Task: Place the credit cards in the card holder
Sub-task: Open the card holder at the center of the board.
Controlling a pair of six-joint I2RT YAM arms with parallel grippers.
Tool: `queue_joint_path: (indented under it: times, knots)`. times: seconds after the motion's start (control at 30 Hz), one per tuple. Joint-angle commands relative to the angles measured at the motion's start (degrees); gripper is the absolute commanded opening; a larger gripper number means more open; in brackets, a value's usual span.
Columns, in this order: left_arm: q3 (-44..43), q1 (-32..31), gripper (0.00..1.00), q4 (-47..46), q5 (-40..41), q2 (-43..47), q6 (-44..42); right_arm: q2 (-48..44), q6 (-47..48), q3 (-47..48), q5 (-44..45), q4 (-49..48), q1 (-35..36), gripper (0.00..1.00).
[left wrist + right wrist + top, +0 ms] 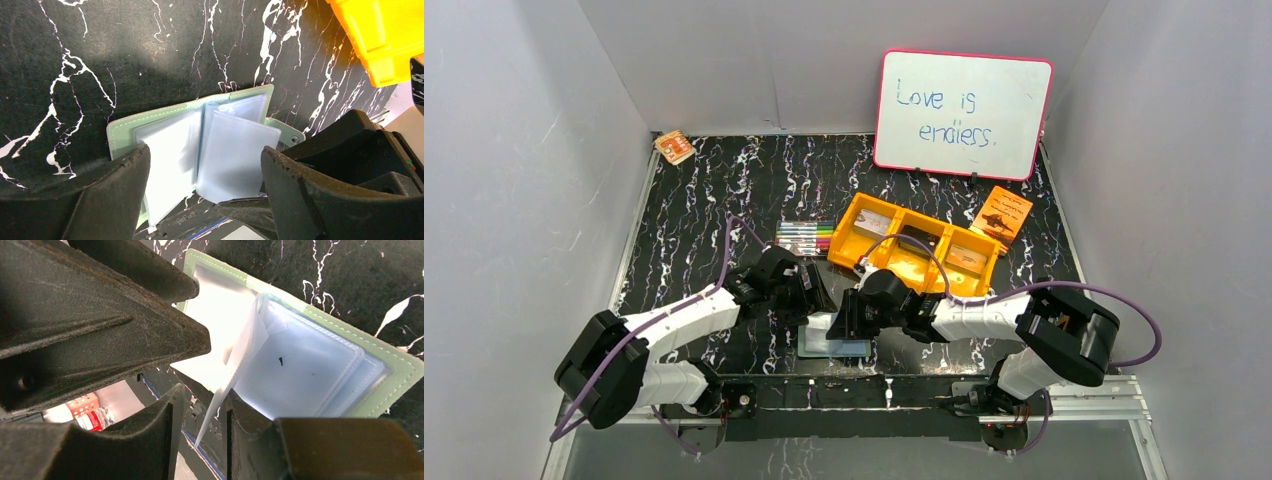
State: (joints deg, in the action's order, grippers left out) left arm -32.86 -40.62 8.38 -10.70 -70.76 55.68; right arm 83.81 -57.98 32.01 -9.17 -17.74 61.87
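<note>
The card holder (834, 345) lies open near the table's front edge, grey-green with pale blue pockets. It shows in the left wrist view (175, 145) and the right wrist view (310, 375). My left gripper (816, 300) is wide open just above it, its fingers (115, 195) astride the pockets (205, 200). My right gripper (844, 322) is open by a narrow gap (200, 425). One clear pocket leaf (235, 370) stands lifted between its fingers, leaning on one of them. The credit cards, one pale (873, 222), one dark (919, 240) and one tan (967, 258), lie in the orange bin.
The orange three-compartment bin (844, 240) stands just behind the grippers, with coloured markers (804, 237) to its left. An orange booklet (1002, 215) and a whiteboard (964, 112) are at the back right. A small orange-and-white packet (674, 146) is at the back left.
</note>
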Motion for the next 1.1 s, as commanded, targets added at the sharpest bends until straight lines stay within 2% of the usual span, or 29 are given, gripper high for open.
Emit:
queue_joint_path:
  times: [0.0,0.2,0.33,0.63,1.07]
  knots:
    - [-1.63,0.02,0.78,0.01,-0.62,1.68,-0.48,-1.28,0.49,-0.24,0.32,-1.77,-0.23,0.41]
    - [-2.91,0.02,0.79,-0.81,-2.65,-0.24,-2.04,-0.29,1.47,1.19,-0.05,-0.64,-0.2,0.38]
    - [-4.08,0.02,0.84,-0.83,-4.16,-2.15,-3.18,0.45,2.54,2.61,-0.31,0.98,-0.19,0.37]
    - [-3.92,0.02,0.86,-1.82,-5.02,-3.04,-3.72,-0.47,3.72,2.9,-0.76,0.18,-0.24,0.45]
    - [-3.85,0.02,0.86,-1.83,-4.38,-4.43,-4.01,-2.99,3.92,2.16,-0.88,-1.72,-0.25,0.46]
